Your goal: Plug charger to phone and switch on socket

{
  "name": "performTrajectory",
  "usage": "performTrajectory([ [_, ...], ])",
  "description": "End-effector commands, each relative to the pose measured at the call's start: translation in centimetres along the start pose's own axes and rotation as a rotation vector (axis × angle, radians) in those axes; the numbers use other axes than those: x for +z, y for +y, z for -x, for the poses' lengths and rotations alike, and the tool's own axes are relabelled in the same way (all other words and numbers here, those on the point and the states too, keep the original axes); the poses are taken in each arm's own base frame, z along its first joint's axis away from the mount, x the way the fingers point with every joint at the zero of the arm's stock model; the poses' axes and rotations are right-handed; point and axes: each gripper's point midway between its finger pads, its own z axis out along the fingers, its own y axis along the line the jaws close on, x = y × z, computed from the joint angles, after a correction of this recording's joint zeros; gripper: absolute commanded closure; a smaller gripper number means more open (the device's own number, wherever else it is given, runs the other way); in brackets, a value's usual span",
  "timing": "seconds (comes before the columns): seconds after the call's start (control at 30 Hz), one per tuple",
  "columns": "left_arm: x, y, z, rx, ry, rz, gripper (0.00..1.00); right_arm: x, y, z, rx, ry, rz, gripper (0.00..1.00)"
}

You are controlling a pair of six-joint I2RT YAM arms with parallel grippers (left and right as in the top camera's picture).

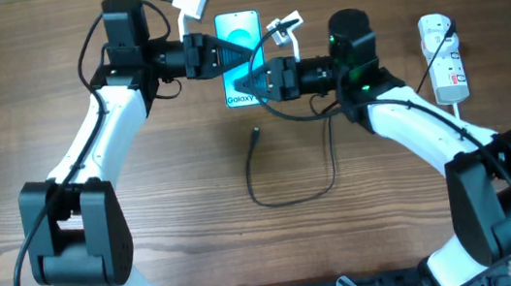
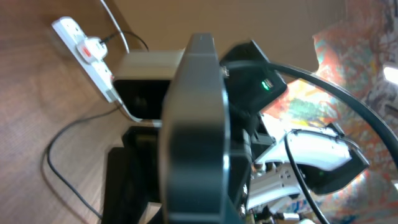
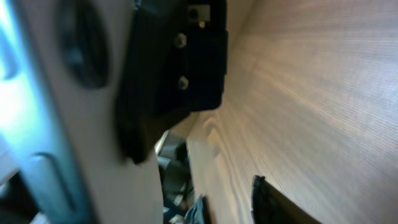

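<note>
Looking from overhead, the flat phone (image 1: 243, 25) sits between both arms over the grainy wooden table (image 1: 173, 270). The left gripper (image 1: 240, 57) is clamped on it, while the right gripper (image 1: 254, 84) is opening and not gripping it. The thin black charger (image 1: 291, 195) loops loose nearby, and the white socket (image 1: 445, 59) lies far right. Left wrist alone shows the phone edge-on as a dark slab, plus colourful clutter (image 2: 348, 68) beyond. Right wrist shows a black bolted finger (image 3: 186, 68) against the phone's pale side.

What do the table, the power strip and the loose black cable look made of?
Table: wood or wood-look laminate, visible grain, low sheen.
Power strip: white moulded plastic, smooth.
Charger cable: thin black flexible sheath, likely rubbery plastic, matte.
</note>
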Motion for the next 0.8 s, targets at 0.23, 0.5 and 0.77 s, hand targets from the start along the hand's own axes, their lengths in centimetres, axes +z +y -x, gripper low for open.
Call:
performTrajectory([
  [0.23, -6.3, 12.1, -4.2, -0.262, -0.1, 0.934, 0.96, -6.4, -3.1, -0.6, 0.003, 0.018, 0.058, 0.04],
  [0.5, -9.4, 14.6, -9.7, -0.304, 0.041, 1.461, 0.96, -7.7, -13.7, -3.8, 0.15, -0.049, -0.486, 0.02],
  [0.77, -7.8, 17.3, -14.5, -0.432, 0.206, 1.505, 0.96, -9.0, -16.9, -5.1, 0.15, -0.036, -0.725, 0.0],
])
